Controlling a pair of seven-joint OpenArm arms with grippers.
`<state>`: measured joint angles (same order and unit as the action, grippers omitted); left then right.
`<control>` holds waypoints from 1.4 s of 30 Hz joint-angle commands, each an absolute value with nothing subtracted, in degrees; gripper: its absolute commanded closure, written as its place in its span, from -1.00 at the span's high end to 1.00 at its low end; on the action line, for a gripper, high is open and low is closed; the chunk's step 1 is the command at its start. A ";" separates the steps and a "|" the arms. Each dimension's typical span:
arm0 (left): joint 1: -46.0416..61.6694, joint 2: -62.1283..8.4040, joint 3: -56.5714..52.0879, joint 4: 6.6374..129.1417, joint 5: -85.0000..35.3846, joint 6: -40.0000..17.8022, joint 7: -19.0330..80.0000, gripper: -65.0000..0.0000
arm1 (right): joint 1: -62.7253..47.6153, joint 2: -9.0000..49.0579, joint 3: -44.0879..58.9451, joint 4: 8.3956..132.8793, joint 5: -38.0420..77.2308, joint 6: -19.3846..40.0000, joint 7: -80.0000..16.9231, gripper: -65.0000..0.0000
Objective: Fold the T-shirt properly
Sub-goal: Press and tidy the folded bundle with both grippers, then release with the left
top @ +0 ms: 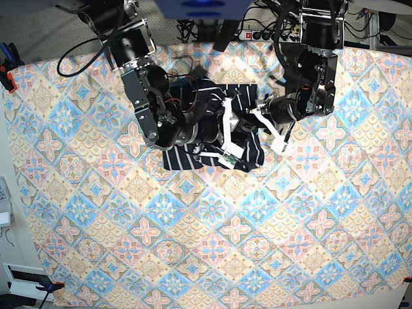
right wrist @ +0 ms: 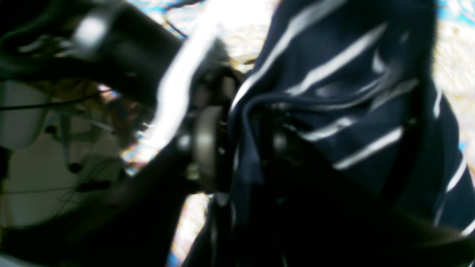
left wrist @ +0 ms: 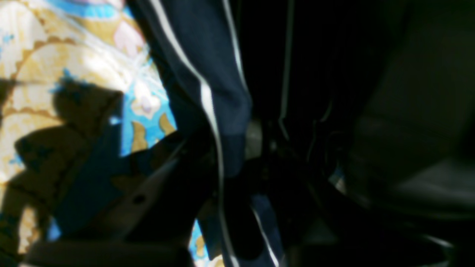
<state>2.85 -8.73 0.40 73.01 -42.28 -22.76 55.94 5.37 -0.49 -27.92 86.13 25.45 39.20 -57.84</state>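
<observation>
Seen from its own wrist camera, the left pincer (left wrist: 237,155) is closed on a fold of the T-shirt (left wrist: 207,74), cloth rising straight from between its jaws. The right pincer (right wrist: 241,148) has striped cloth bunched against it; whether it grips or is letting go, I cannot tell (the view is blurred). From the base view the T-shirt (top: 212,151) lies rumpled between both arms on the desk (top: 193,244), long axis roughly side to side, neither arm clearly nearer. Dark navy, thin white stripes.
</observation>
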 commanded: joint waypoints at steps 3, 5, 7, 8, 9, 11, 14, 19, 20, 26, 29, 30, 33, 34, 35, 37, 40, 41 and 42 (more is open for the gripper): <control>2.33 -8.92 0.31 73.71 -42.95 -22.81 55.87 -1.00 | 5.93 1.36 -26.07 90.07 27.38 40.00 -55.96 0.04; 2.51 -9.10 0.31 73.80 -43.12 -22.81 55.87 -1.00 | 5.93 1.71 -24.57 94.64 27.47 40.00 -56.04 0.10; 2.59 -9.27 0.31 73.80 -43.12 -22.81 55.87 -1.00 | 5.49 2.59 -22.11 98.42 27.47 40.00 -56.31 0.10; 2.59 -9.36 0.22 73.98 -43.21 -22.81 55.96 -1.00 | 5.05 3.30 -20.88 99.65 27.56 40.00 -56.31 0.10; 2.59 -9.54 0.22 74.07 -43.30 -22.81 55.96 -1.00 | 4.79 3.82 -19.82 100.35 27.56 40.00 -56.31 0.10; 2.59 -10.86 0.22 74.07 -43.56 -22.81 56.04 -0.99 | 4.53 4.70 -17.71 100.35 27.56 40.00 -56.13 0.10; 2.59 -11.82 -0.40 74.07 -45.67 -22.81 56.04 -0.74 | 4.09 6.37 -15.52 98.59 27.38 40.00 -56.04 0.10; 3.38 -12.18 -4.79 74.07 -48.84 -22.81 56.13 -0.29 | 4.09 7.34 -14.02 97.19 27.30 40.00 -55.96 0.10; 3.38 -12.18 -4.88 74.07 -49.45 -22.81 56.13 -0.24 | 4.18 7.34 -13.93 96.57 27.30 40.00 -55.96 0.10; 3.47 -12.09 -10.68 74.07 -50.07 -22.81 55.96 -0.09 | 6.11 7.43 -13.85 93.41 27.12 40.00 -55.96 0.10; 4.09 -11.56 -15.96 74.15 -50.07 -22.99 56.13 -0.06 | 6.81 8.57 -13.76 92.35 25.71 40.00 -55.96 0.09; 5.14 -11.56 -16.92 74.86 -50.07 -22.99 56.13 -0.07 | 7.34 8.75 -13.85 92.35 24.22 40.00 -55.96 0.06; 9.63 -11.82 -18.07 82.68 -49.71 -22.99 56.13 -0.15 | 8.84 8.84 -14.20 92.26 18.51 40.00 -55.96 -0.20; 11.30 -12.44 -17.80 85.93 -49.63 -23.08 56.13 -0.19 | 8.92 8.75 -14.20 92.18 16.40 40.00 -55.96 -0.32; 12.97 -12.97 -17.19 89.27 -49.45 -23.08 56.22 -0.25 | 9.01 8.75 -14.29 91.56 13.76 40.00 -55.96 -0.46; 15.52 -14.11 -14.55 94.02 -49.36 -23.08 56.31 -0.39 | 10.51 8.40 -14.73 89.80 9.36 40.00 -55.87 -0.73; 17.36 -18.07 -7.60 98.59 -49.36 -23.08 56.31 -0.64 | 12.88 7.78 -17.45 85.93 5.85 40.00 -54.02 -0.95; 17.45 -19.21 -5.32 99.47 -49.36 -23.08 56.31 -0.71 | 13.32 7.78 -18.15 84.79 4.79 40.00 -53.05 -0.95; 17.54 -20.35 -3.12 100.26 -49.45 -23.08 56.31 -0.79 | 13.93 7.78 -18.95 83.65 3.65 40.00 -52.09 -0.95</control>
<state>17.58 -20.10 -2.92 99.24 -48.58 -22.61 56.64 12.88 7.86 -19.07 82.85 3.31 39.86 -52.25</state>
